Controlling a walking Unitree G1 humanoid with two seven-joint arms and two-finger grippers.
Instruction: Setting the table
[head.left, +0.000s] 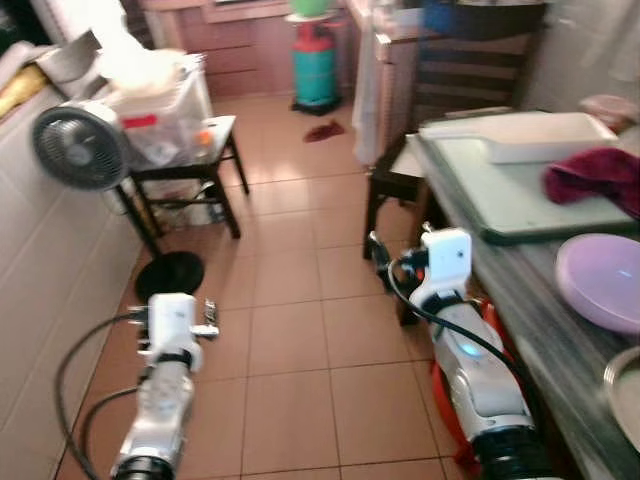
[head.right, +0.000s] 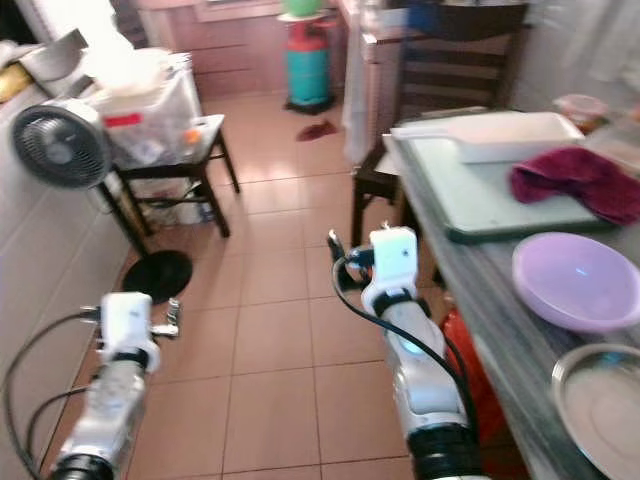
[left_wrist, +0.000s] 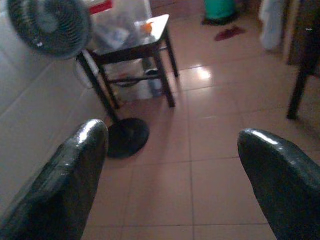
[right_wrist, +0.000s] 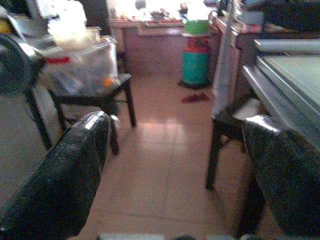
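Note:
A counter (head.left: 520, 300) runs along my right side. On it lie a purple bowl (head.right: 575, 280), a steel plate (head.right: 600, 405) nearer to me, a white tray (head.left: 520, 135) and a dark red cloth (head.left: 595, 175) on a pale green board (head.left: 500, 195). My right arm (head.left: 450, 290) reaches forward beside the counter's edge, and the right gripper (right_wrist: 175, 160) is open over the floor with nothing between its fingers (right_wrist: 280, 170). On the left, well above the tiles, my left gripper (left_wrist: 170, 170) is also open and holds nothing.
A standing fan (head.left: 80, 145) is at the left by the tiled wall. Behind it a small dark table (head.left: 215, 135) carries a plastic box (head.left: 160, 110). A dark chair (head.left: 395, 170) stands at the counter's end. A green gas cylinder (head.left: 315, 65) stands at the back.

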